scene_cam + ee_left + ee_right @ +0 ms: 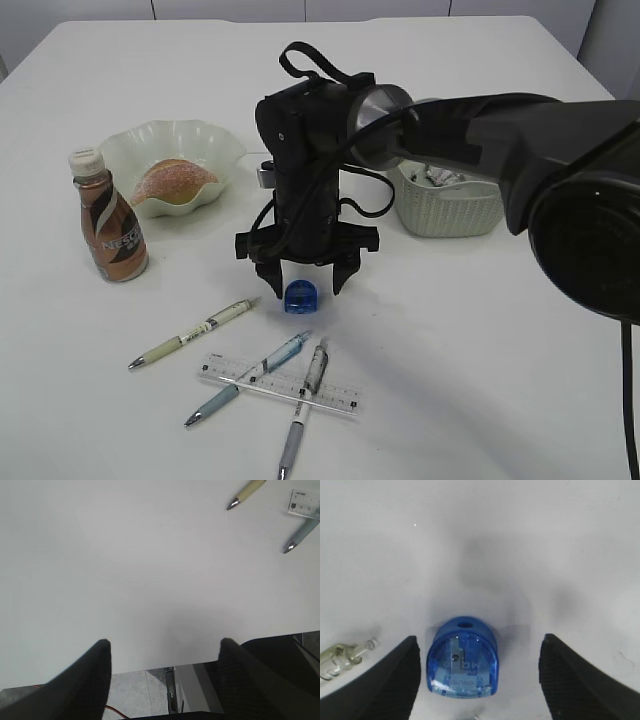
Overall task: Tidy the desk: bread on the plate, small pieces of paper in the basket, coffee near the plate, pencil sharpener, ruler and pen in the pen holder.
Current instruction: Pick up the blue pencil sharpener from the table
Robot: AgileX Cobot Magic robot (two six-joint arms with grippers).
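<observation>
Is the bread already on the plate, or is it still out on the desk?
On the plate. The bread lies inside the plate, within its wavy rim.

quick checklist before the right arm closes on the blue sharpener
1. Right gripper open: ok, jaws stand wide apart.
2. Pencil sharpener between the jaws: ok, though it sits nearer the left jaw in the right wrist view.
3. Nothing else in the gap: ok; a pen tip lies outside the left jaw.
4. Sharpener resting on the desk, not yet lifted: ok.
5. Pen holder in view for the drop: not ok, no view shows it.
6. Left gripper clear of the work: ok, open over the desk edge, holding nothing.
</observation>
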